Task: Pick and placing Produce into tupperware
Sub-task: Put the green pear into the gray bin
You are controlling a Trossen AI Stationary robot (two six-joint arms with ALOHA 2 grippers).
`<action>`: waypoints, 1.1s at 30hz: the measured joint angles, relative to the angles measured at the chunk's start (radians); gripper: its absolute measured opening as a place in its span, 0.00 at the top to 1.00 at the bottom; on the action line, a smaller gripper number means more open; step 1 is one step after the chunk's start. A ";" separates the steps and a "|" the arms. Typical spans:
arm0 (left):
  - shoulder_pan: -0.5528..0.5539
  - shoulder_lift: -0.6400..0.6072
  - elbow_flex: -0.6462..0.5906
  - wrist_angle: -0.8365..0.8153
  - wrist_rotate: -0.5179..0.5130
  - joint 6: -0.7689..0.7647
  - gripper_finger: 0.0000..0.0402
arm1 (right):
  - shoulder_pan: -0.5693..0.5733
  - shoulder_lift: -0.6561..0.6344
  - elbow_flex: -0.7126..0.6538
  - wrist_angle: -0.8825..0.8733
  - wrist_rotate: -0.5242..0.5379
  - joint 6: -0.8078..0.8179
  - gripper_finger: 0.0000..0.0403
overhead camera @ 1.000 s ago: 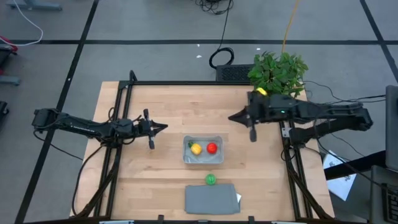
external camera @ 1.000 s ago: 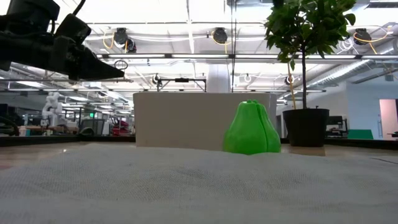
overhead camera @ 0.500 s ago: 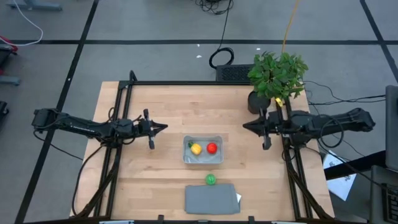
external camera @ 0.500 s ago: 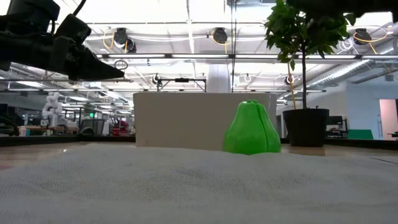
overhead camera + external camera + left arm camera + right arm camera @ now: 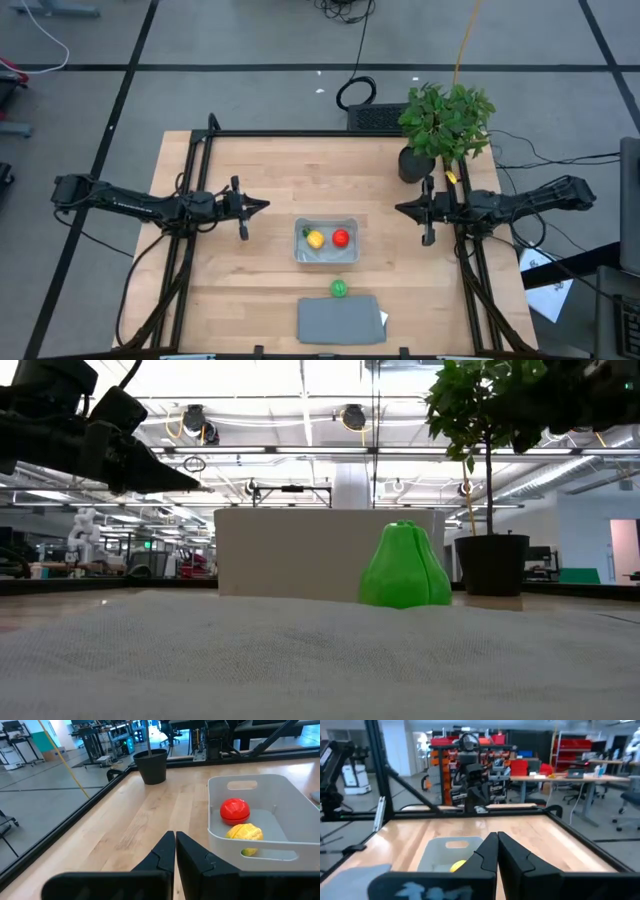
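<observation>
My right gripper (image 5: 405, 209) hovers near the table's right edge, fingers pressed together, empty. My left gripper (image 5: 262, 204), likewise closed, waits left of the tupperware (image 5: 326, 257). Inside it lie the yellow piece (image 5: 316, 239) and red piece (image 5: 341, 238). The green piece (image 5: 339, 289), pear-shaped it seems, stands outside, touching the grey cloth (image 5: 340, 319).

Left arm: I hold it low at the table's left, left gripper (image 5: 262, 205) closed.
Right arm: at the right edge, right gripper (image 5: 400, 209) closed.
</observation>
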State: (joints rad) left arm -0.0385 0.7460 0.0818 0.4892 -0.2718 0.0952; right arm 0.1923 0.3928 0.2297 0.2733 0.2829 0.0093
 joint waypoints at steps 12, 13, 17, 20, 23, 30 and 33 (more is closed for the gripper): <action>0.000 0.000 0.000 0.019 0.000 0.031 0.95 | -0.097 -0.071 -0.084 0.067 -0.126 0.077 1.00; 0.000 0.000 0.000 0.018 0.000 0.031 0.95 | -0.101 -0.072 -0.097 0.082 -0.131 0.093 1.00; 0.000 0.000 0.000 0.017 0.000 0.031 0.95 | -0.112 -0.073 -0.137 0.120 -0.131 0.163 1.00; 0.000 0.000 0.000 0.016 0.000 0.028 0.95 | -0.114 -0.072 -0.163 0.115 -0.127 0.182 1.00; 0.000 0.000 0.000 0.015 0.000 0.026 0.95 | -0.125 -0.073 -0.167 0.111 -0.123 0.193 1.00; 0.000 0.000 0.000 0.012 0.000 0.026 0.95 | -0.174 -0.072 -0.169 0.086 -0.104 0.188 1.00; 0.000 0.000 0.000 0.005 0.000 0.023 0.95 | -0.184 -0.072 -0.169 0.074 -0.105 0.185 1.00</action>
State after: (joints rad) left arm -0.0384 0.7456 0.0819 0.4943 -0.2718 0.1182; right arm 0.0083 0.3206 0.0608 0.3471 0.1783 0.1941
